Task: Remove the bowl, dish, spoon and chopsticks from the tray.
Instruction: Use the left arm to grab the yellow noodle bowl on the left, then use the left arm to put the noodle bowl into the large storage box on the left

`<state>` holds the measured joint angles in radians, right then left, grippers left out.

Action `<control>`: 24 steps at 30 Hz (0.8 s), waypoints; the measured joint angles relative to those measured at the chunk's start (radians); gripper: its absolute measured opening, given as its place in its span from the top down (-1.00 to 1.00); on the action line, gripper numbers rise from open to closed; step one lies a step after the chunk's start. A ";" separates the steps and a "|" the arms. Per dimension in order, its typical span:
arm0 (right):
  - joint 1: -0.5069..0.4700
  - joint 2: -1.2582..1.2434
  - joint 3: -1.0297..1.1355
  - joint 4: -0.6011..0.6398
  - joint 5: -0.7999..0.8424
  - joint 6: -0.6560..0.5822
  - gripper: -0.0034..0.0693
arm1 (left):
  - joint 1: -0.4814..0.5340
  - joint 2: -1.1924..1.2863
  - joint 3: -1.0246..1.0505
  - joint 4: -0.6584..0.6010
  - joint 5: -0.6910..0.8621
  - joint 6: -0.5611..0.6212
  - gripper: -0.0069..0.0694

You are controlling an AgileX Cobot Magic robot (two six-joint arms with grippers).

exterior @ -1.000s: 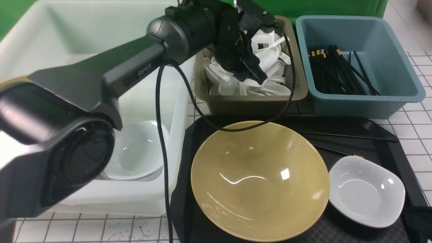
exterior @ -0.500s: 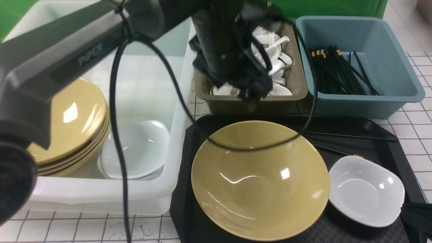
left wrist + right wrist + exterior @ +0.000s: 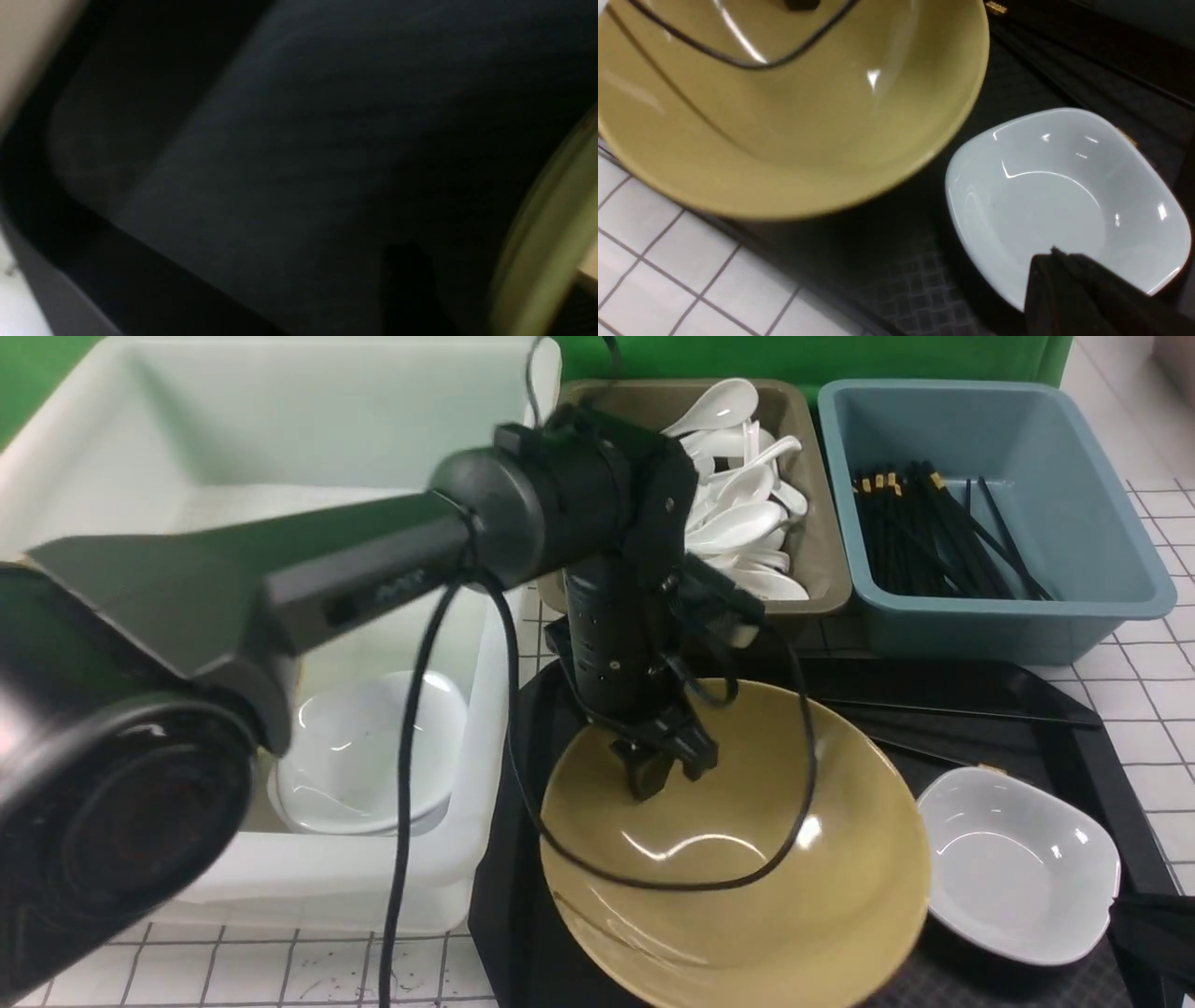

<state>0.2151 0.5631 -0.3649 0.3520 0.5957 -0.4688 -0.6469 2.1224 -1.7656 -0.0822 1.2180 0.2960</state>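
The left claw (image 3: 672,775) is at the bowl (image 3: 794,915), its tips reaching inside; whether it is open or gripping the rim cannot be told. The right claw (image 3: 1064,261) is closed at the edge of the dish (image 3: 1018,868); contact is unclear. Bowl: large, round, shallow, glossy mustard-yellow, smooth, with bright reflections; located over the tray (image 3: 504,915). Dish: glossy white, rounded-square outline, on the tray just beside the bowl. Chopsticks (image 3: 962,711): thin, straight, black, on the tray beyond the dish; a gold band shows at the dish's edge. Tray: black, raised rim, clipped corners, textured surface. Beyond it, an olive-brown tub (image 3: 822,551) contains smooth white spoons (image 3: 738,527); a blue tub (image 3: 1074,607) contains black sticks (image 3: 934,541).
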 joint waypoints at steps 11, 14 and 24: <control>0.001 0.002 0.000 0.000 0.000 0.000 0.81 | 0.060 -0.262 -0.132 -0.010 0.025 0.024 0.81; 0.001 0.002 0.001 0.001 0.000 0.000 0.81 | 0.154 -0.409 -0.153 -0.015 0.024 0.018 0.81; 0.001 0.002 0.009 0.001 -0.026 0.000 0.79 | 0.867 -0.871 0.274 0.069 -0.074 -0.216 0.81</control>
<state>0.2162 0.5650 -0.3554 0.3528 0.5693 -0.4688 0.2204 1.2515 -1.4920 -0.0130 1.1440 0.0804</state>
